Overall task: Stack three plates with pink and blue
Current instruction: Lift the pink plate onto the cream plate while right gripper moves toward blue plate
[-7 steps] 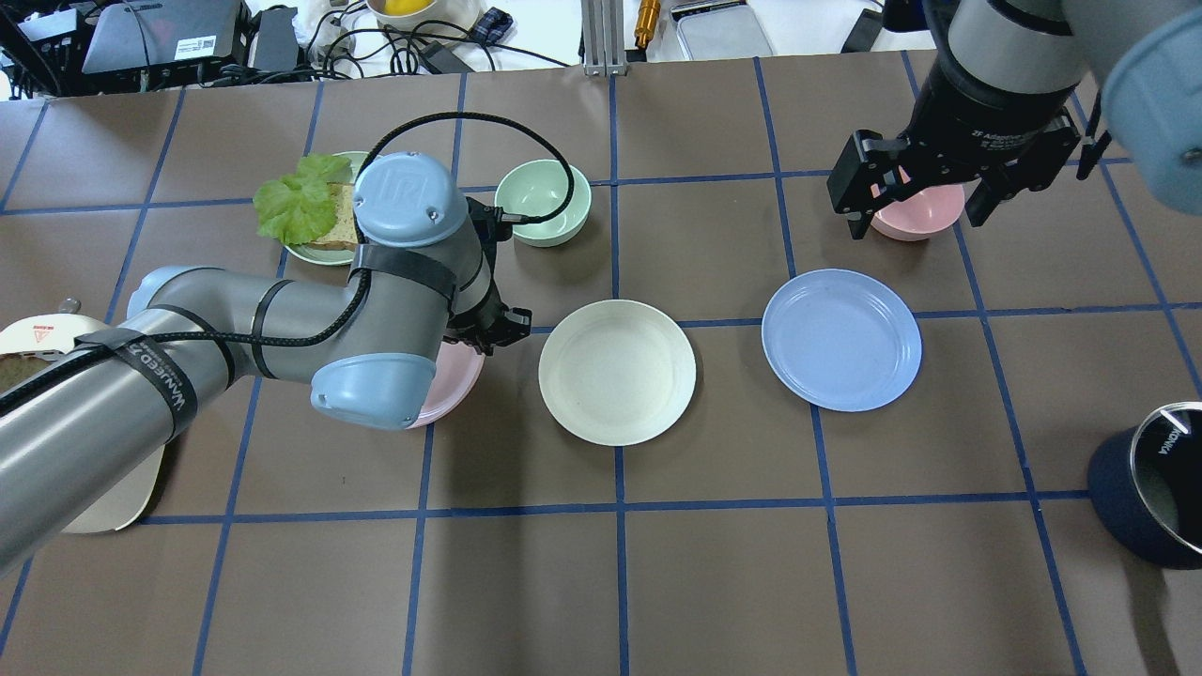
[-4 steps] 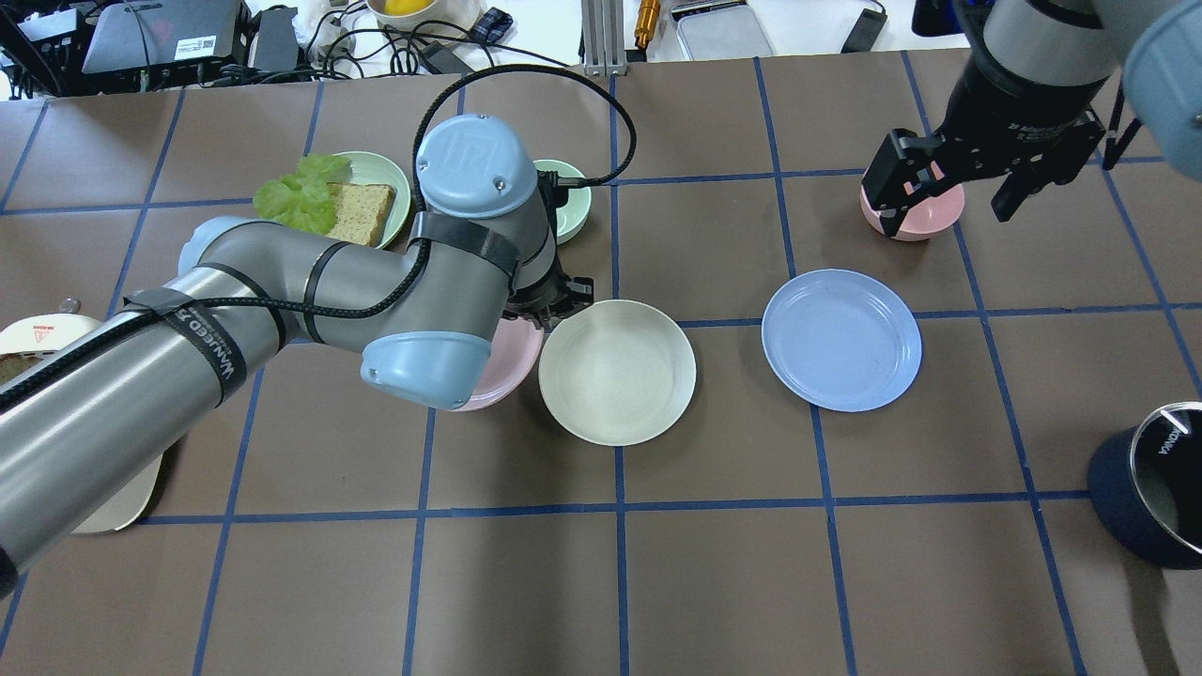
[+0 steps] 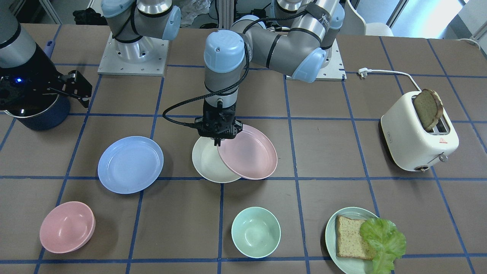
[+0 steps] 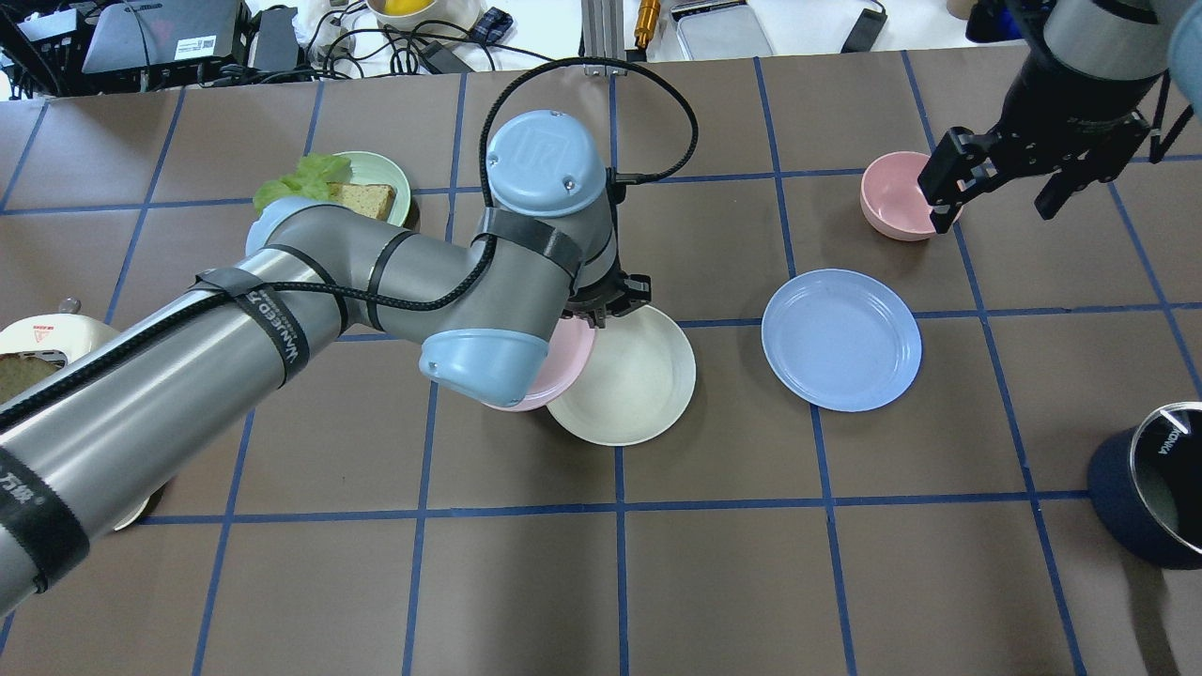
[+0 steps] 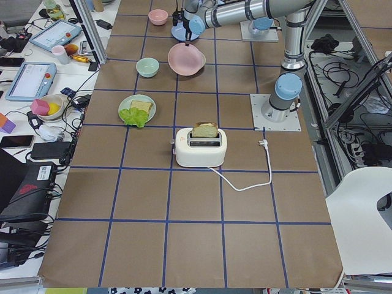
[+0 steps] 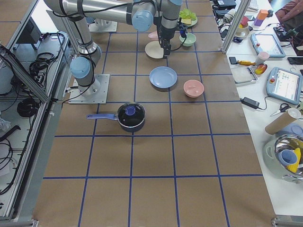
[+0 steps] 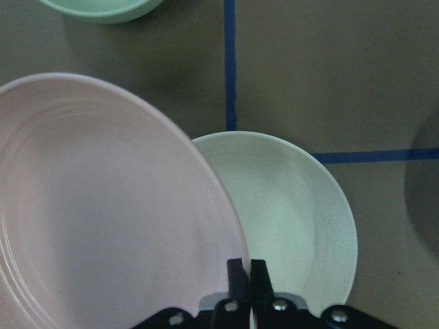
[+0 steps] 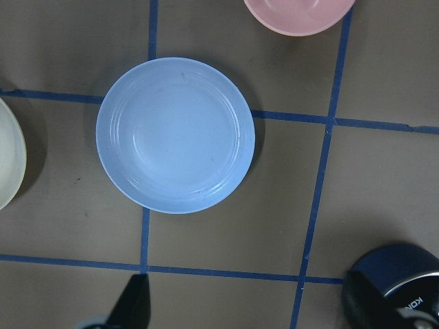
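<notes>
My left gripper is shut on the rim of the pale pink plate and holds it tilted well above the table. The pink plate overlaps one side of the cream-white plate. In the left wrist view the fingertips pinch the pink plate over the cream plate. The light blue plate lies flat on its own, further toward my right side, and shows in the right wrist view. My right gripper is open and empty, raised beyond the blue plate, near the dark pot.
A pink bowl stands beyond the blue plate. A mint bowl and a green plate with bread and lettuce are on the far side. A toaster stands at my left, a dark pot at my right.
My left arm has carried the pink plate to the right, from beside the cream plate to partly over it. My right gripper has moved right.
</notes>
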`<state>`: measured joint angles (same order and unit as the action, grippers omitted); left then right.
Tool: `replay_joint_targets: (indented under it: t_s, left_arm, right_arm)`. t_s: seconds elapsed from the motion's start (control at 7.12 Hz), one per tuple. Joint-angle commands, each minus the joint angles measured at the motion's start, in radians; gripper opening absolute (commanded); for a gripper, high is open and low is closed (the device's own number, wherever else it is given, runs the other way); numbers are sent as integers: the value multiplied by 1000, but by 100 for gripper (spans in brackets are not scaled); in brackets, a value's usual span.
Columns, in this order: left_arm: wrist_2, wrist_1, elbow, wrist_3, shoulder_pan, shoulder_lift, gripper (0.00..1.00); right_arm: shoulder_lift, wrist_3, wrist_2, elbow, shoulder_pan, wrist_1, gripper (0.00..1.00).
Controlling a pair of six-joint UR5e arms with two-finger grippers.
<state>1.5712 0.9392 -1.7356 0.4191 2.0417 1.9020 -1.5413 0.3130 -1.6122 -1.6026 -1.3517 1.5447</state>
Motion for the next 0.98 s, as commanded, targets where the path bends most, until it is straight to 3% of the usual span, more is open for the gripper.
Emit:
replay_joint_targets:
  t_s: [0.0, 0.42, 0.7, 0.84]
  left_arm:
    - [-3, -6, 40, 30, 57, 41, 0]
    - [12, 0, 53, 30, 115, 64, 0]
    - [16, -3, 53, 18, 115, 84, 0]
    - [19, -6, 54, 15, 115, 103, 34]
  right_arm:
    - [9, 29, 0, -73, 35, 77, 100]
    - [9, 76, 0, -285, 40, 392, 100]
    - [10, 80, 12, -312, 69, 402, 100]
    - [10, 80, 12, -316, 72, 397, 100]
